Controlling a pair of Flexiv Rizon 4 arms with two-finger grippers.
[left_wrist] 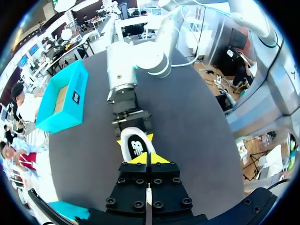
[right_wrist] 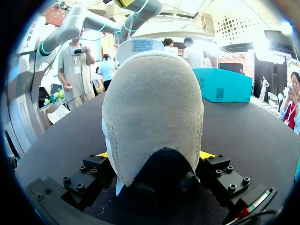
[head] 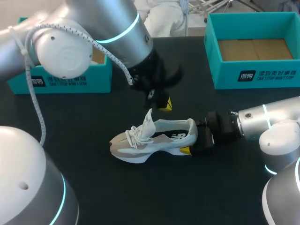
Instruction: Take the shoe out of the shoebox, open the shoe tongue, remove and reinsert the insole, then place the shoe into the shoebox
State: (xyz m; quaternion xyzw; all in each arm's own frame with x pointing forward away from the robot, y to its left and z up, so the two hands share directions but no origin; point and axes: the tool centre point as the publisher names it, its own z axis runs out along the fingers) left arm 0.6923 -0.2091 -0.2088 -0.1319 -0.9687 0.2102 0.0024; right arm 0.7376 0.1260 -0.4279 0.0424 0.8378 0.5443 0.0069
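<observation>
At the far left of the black bench (head: 117, 187) stands a left teal cardboard shoebox (head: 70, 79), largely hidden behind my left arm. That arm comes in from the left and reaches past the box towards the middle. The left claw (head: 164, 104) hangs just above and a little behind the shoe. In the left wrist view its yellow tips are pressed together with nothing between them, and the shoe's opening lies directly under them.

The white and beige lace-up sneaker (head: 154, 140) is out of both boxes. It rests upright on its sole in the middle of the bench, toe to the left and heel to the right. Its tongue (head: 149, 119) stands up from the laces, just below the left claw; I cannot tell whether they touch.

The right claw (right_wrist: 154, 157) comes in low from the right and is pinching the sneaker's heel, one yellow tip against each side of it.

At the far right stands a right teal cardboard shoebox (head: 255, 75), open, its brown inside bare, well apart from the sneaker.
</observation>
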